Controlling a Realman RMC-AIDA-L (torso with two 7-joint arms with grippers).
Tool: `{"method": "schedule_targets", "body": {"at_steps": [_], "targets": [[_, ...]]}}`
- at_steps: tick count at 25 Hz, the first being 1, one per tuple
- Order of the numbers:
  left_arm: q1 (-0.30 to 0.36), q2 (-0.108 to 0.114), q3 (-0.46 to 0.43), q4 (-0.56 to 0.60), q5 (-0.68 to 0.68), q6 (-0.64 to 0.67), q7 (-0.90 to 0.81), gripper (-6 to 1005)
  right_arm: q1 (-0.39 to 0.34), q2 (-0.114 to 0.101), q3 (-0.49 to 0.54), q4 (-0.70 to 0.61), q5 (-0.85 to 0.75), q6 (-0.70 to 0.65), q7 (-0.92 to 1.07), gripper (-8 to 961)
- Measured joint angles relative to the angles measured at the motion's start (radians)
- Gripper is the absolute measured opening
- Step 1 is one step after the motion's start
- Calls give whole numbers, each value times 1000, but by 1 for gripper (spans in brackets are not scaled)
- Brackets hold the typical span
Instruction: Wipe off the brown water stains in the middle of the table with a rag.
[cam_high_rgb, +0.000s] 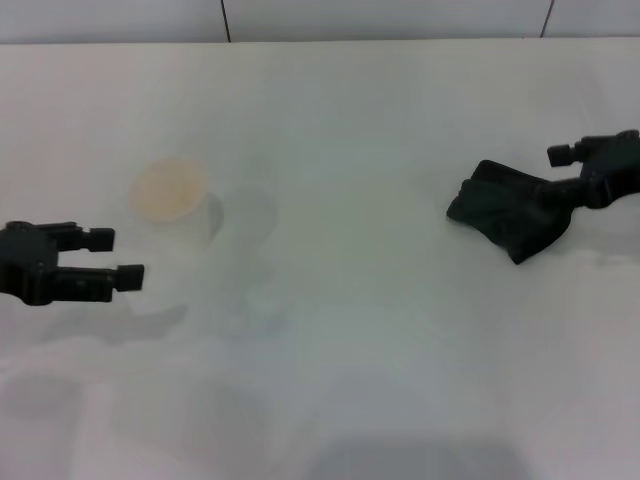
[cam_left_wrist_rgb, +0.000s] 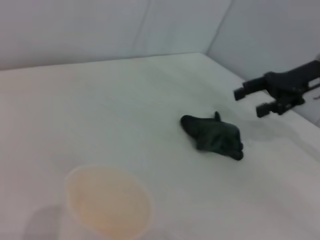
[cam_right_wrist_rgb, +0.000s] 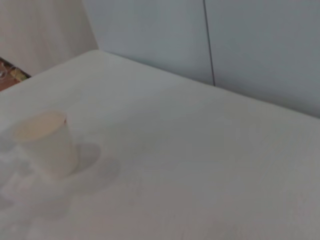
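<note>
Head view is showing you no brown water stains on the table (cam_high_rgb: 360, 330); the middle is looking bare, so you cannot place the blot from here. The rag (cam_high_rgb: 508, 220) is lying crumpled toward the table's right side, its long axis running toward the right gripper (cam_high_rgb: 583, 172), which is sitting at its right end with fingers spread, seemingly not clamping it. The left gripper (cam_high_rgb: 118, 255) is hovering open far left, beside the cup (cam_high_rgb: 172, 200).

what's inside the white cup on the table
The white cup shows no liquid, only its plain pale orange inside. The cup's bottom is hidden. It stands on the table near the left gripper.
</note>
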Motion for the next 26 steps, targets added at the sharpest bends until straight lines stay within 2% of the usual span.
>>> {"method": "schedule_targets", "body": {"at_steps": [4,5,11,14,18,26], "targets": [[35,2,-1,19,-72,-4,19,894,4,-3,-3,55,-1,-2,-31,856],[53,1,-1,39,-107,-5,37,894,7,1,0,105,2,-3,-69,856],[74,6,-1,108,-185,-6,85,894,-1,13,0,134,34,-4,-137,855],[77,16,-1,170,-199,-32,124,894,-1,13,-2,157,71,-7,-181,856],[76,19,-2,237,-196,-94,139,893,0,13,-2,178,86,-9,-210,856],[84,13,-1,244,-154,-87,131,893,-1,12,-1,194,80,-15,-216,855]]}}
